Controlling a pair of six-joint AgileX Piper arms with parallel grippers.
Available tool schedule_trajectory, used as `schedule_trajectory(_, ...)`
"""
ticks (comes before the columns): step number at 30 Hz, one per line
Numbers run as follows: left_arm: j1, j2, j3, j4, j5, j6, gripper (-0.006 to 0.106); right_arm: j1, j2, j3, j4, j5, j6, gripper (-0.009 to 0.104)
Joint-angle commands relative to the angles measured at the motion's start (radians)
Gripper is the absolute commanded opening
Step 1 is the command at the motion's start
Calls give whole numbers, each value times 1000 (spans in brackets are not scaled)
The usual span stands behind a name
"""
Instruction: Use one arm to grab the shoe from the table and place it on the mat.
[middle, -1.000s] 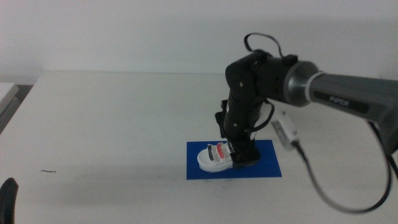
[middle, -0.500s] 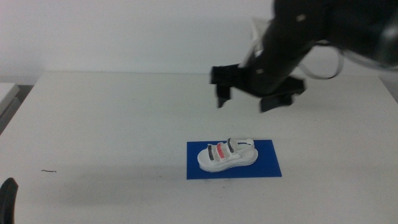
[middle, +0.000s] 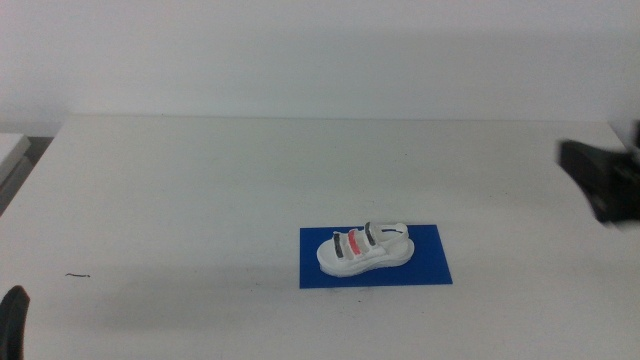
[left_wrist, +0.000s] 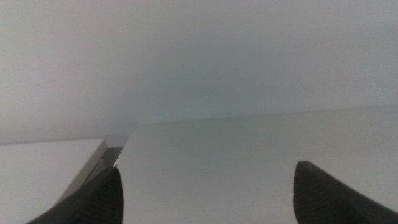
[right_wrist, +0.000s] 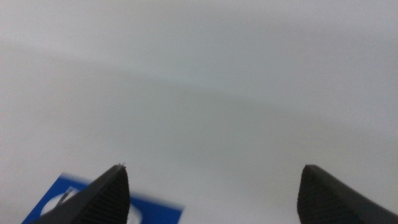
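The white sandal (middle: 364, 249) with two dark straps and a red strap between them lies on the dark blue mat (middle: 430, 263) on the white table (middle: 200, 200), right of centre. My right gripper (middle: 600, 185) is at the middle view's right edge, well away from the shoe, blurred there. In the right wrist view its jaws stand wide apart and empty (right_wrist: 211, 177), with a corner of the mat (right_wrist: 62, 199) below them. My left gripper (middle: 12, 320) waits at the bottom left corner; its jaws are apart and empty in the left wrist view (left_wrist: 208, 180).
A small dark mark (middle: 80, 275) lies on the table at the left. A pale object (middle: 10, 150) sits beyond the table's left edge.
My right gripper let go of the shoe on the mat, rose, and pulled back to the right edge of the view. The shoe stays on the mat.
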Motion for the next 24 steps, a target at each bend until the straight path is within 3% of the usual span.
schedule_trajectory(1,0,5,0,-4,-12,-1,94,-40,-129,160,11,-198,-63,93)
schedule_trajectory(6,0,5,0,-4,-12,-1,94,-65,-369,399,64,-265,-63,93)
schedule_trajectory(11,0,5,0,-4,-12,-1,94,-106,-573,558,69,-263,-63,93)
schedule_trajectory(18,0,5,0,-4,-12,-1,94,-219,-748,607,37,-174,-63,93)
schedule_trajectory(24,0,5,0,-4,-12,-1,94,-258,-820,646,39,-185,-63,93)
